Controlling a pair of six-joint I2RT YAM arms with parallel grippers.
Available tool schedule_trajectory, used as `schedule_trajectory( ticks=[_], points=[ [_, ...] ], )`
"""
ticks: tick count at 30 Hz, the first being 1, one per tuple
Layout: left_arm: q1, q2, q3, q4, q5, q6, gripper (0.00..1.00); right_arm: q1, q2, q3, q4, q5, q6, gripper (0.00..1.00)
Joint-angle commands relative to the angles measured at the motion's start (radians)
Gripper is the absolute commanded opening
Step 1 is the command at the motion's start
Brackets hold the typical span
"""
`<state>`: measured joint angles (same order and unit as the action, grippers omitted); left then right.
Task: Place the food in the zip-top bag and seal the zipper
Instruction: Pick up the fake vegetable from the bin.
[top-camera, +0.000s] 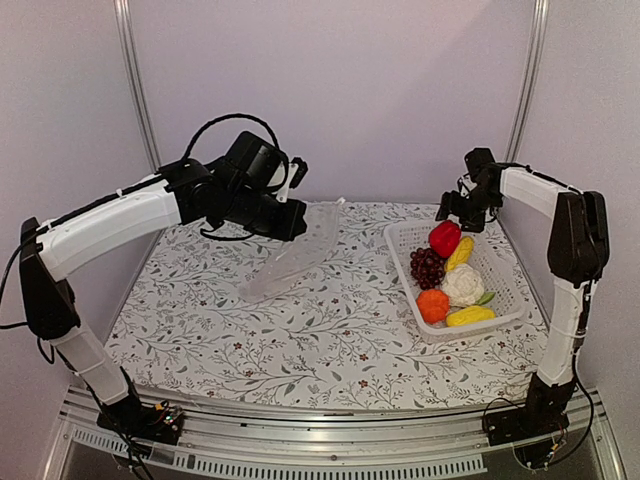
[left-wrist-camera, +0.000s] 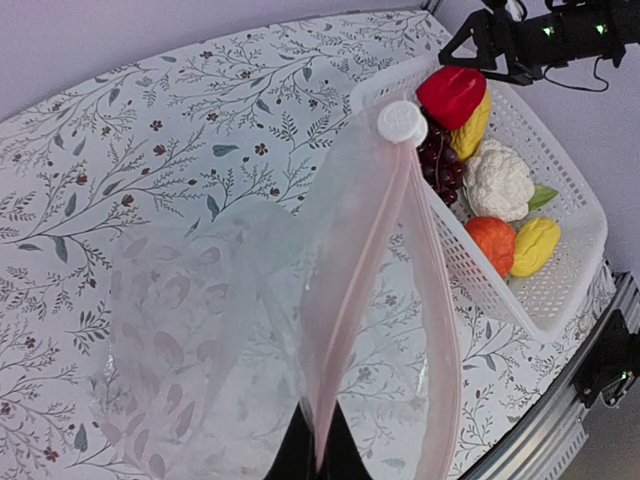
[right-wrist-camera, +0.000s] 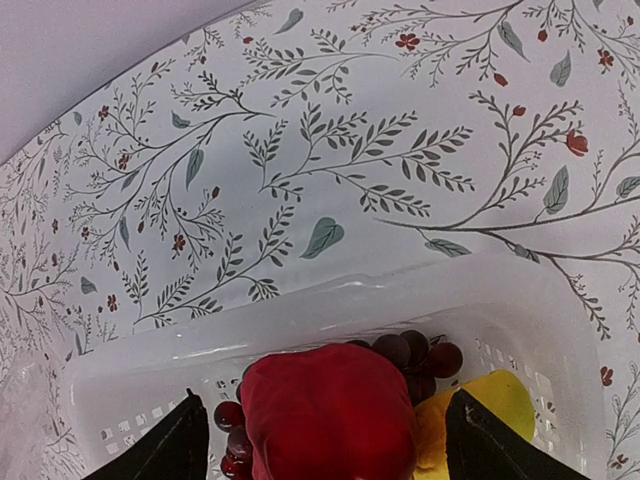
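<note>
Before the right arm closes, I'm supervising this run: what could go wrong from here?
The right end effector hangs open over the red pepper; the grapes and a yellow piece crowd it and may get snagged. The left end effector pinches the zip-top bag at one spot, so its mouth looks narrow and food could miss it.

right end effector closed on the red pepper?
No, the right wrist view shows the right end effector with its fingers spread on either side of the red pepper, a gap visible on each side.
</note>
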<state>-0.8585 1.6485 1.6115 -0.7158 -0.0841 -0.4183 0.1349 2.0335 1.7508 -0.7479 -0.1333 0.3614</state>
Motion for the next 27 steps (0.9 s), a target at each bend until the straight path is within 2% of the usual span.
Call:
schedule_trajectory(
  ticks=[1, 8, 12, 16, 19, 27],
  points=[
    [-0.008, -0.020, -0.007, 0.012, 0.015, -0.008, 0.00, -0.005, 0.057, 0.047, 0.021, -0.048, 0.001, 0.79],
    [-0.007, -0.016, 0.007, 0.010, 0.011, -0.006, 0.00, -0.005, 0.075, 0.033, 0.021, -0.075, 0.020, 0.65],
    [-0.006, -0.011, 0.015, 0.011, 0.012, -0.001, 0.00, -0.004, 0.049, 0.000, 0.021, -0.078, 0.026, 0.62],
    [-0.006, -0.003, 0.020, 0.015, 0.019, 0.003, 0.00, -0.003, 0.001, -0.066, 0.042, -0.079, 0.025, 0.48],
    [-0.005, 0.004, 0.021, 0.024, 0.028, 0.005, 0.00, -0.004, -0.042, -0.101, 0.053, -0.072, 0.022, 0.41],
    [-0.004, 0.050, 0.062, 0.059, 0.065, -0.005, 0.00, 0.059, -0.256, -0.120, -0.004, -0.070, 0.000, 0.37]
  ],
)
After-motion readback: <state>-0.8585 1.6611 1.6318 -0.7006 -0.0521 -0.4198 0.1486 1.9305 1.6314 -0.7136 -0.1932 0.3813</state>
